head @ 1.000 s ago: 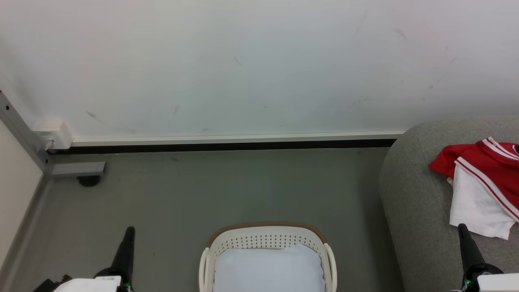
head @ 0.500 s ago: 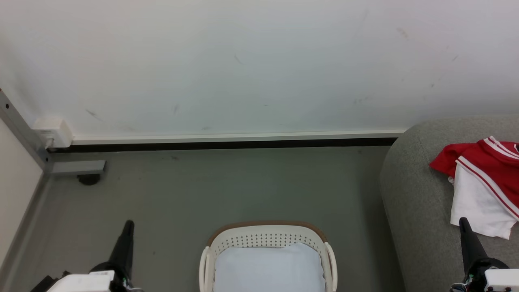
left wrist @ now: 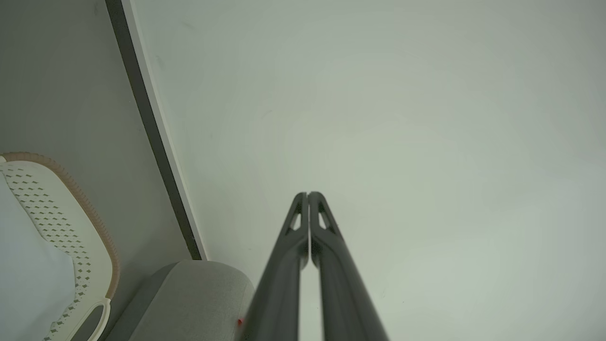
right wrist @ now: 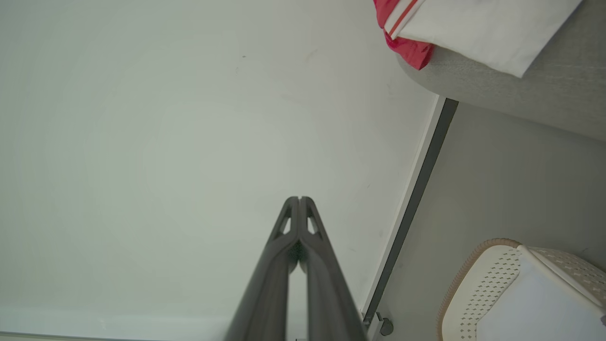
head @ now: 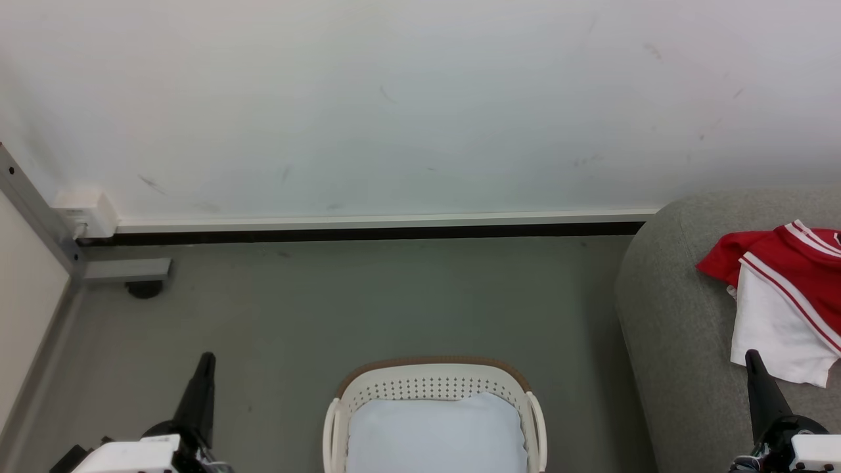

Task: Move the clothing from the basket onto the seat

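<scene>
Scene: a grey floor [head: 368,309] runs up to a white wall [head: 394,98]. A basket stands on the floor, with a sofa beside it and apart from it.
Clothing: soft sports clothing [head: 782,289] in red with white bands, plus a white panel with thin red stripes, lies crumpled on the sofa. It sits a little in from the rounded end nearest the basket. Whether it is one garment or two overlapping cannot be told.
Seat: a large light grey fabric sofa [head: 677,315] with rounded edges.
Basket: an oval cream-white perforated plastic laundry basket [head: 430,387] with a brown rim. A pale bluish-white flat pad [head: 433,437] lies inside, and no red cloth shows on it. The basket's near end is cut off by the picture edge.
Left gripper: the left gripper [head: 207,360] hangs over the floor beside the basket. Its two long dark fingers are pressed together and hold nothing.
Right gripper: the right gripper [head: 751,356] is over the seat's front edge, near the clothing's white hem. Its jaws are closed and empty.
Done: the clothing appears to be on the seat already.
Left: probably nothing, unless a garment lies in the hidden end of the basket.
</scene>
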